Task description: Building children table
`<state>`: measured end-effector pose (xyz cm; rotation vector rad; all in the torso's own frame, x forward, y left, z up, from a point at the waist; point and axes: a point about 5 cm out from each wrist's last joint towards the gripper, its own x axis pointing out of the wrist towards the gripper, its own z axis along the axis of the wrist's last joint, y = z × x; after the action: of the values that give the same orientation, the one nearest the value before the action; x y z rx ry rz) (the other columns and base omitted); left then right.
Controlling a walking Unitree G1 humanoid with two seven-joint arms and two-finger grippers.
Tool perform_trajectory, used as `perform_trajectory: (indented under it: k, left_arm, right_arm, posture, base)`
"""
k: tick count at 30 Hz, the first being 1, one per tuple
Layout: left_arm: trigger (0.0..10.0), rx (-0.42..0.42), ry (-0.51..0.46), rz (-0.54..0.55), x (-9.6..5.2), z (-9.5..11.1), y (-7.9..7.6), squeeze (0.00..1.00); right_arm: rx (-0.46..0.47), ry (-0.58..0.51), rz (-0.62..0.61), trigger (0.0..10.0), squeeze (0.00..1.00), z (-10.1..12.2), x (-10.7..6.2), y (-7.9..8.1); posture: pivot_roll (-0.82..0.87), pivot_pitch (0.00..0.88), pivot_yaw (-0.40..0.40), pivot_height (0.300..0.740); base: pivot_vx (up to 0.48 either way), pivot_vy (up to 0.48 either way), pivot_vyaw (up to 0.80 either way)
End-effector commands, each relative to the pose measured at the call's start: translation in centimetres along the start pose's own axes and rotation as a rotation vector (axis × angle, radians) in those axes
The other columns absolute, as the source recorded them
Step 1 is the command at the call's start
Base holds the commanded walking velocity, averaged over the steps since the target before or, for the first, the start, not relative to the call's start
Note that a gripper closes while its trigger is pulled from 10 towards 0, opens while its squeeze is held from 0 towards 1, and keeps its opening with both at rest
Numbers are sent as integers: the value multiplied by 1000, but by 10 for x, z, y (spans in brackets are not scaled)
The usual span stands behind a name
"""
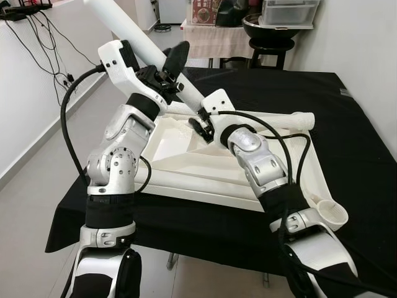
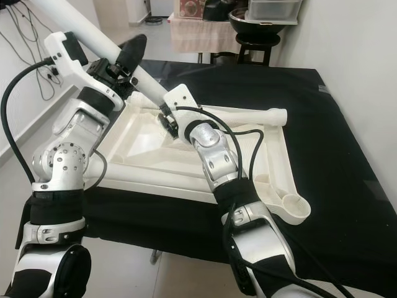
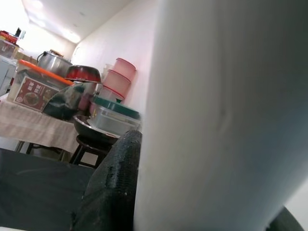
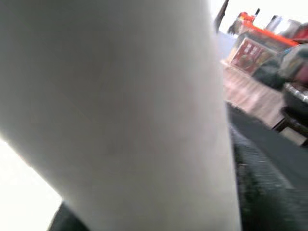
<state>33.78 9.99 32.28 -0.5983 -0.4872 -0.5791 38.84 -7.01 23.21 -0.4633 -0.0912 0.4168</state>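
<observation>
Over a black-draped table (image 1: pixel 347 118), the left gripper (image 1: pixel 169 69), arm bent and raised, clamps a long white table leg (image 1: pixel 133 31) that slants up and away from the upturned white tabletop (image 1: pixel 205 171). Lower on that leg, the right gripper (image 1: pixel 201 124), forearm reaching forward, is closed around it just above the tabletop's far corner. Another white leg (image 1: pixel 279 119) lies along the far edge.

You're looking at a smooth, matt white plastic leg (image 1: pixel 133 30), a white plastic tabletop (image 1: pixel 205 171) with a slight sheen, lying on matt black cloth (image 1: pixel 347 124).
</observation>
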Motion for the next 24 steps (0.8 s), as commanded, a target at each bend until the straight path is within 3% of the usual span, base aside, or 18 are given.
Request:
perform_trajectory:
  k: [1, 9, 13, 18, 19, 21, 24]
  left_arm:
    - [0, -110, -11, -194, 13, -4, -39, 0]
    - [0, -122, -20, -194, 15, -2, -38, 0]
    - [0, -126, -36, -187, 16, 2, -36, 0]
    - [0, -113, -57, -180, 17, 7, -34, 0]
    - [10000, -106, -63, -196, 16, 9, -34, 1000]
    - [10000, -87, -70, -200, 15, 12, -32, 1000]
    - [10000, -35, -90, -140, 6, 25, -11, 1000]
  right_arm:
    - [-3, -44, 11, 0, 0, 10, 6, 11]
    - [-81, -165, -44, 0, 0, 21, 4, 8]
    - [-161, -185, -39, 0, 0, 16, 3, 10]
    - [-162, -172, -43, 0, 0, 10, 2, 8]
    - [-143, -165, -51, 0, 0, 7, 1, 4]
    - [-123, -161, -61, 0, 0, 4, 0, 1]
    - [-10, -129, -138, 0, 0, -7, -6, -23]
  posture:
    - [37, 14, 28, 740]
    - [37, 9, 31, 740]
    - [38, 4, 32, 740]
    - [39, 2, 33, 740]
    - [38, 0, 34, 740]
    - [36, 0, 35, 740]
    - [34, 1, 38, 740]
  base:
    - [0, 0, 0]
    - [0, 0, 0]
    - [0, 0, 0]
    - [0, 0, 0]
    - [0, 0, 0]
    - [0, 0, 0]
    - [0, 0, 0]
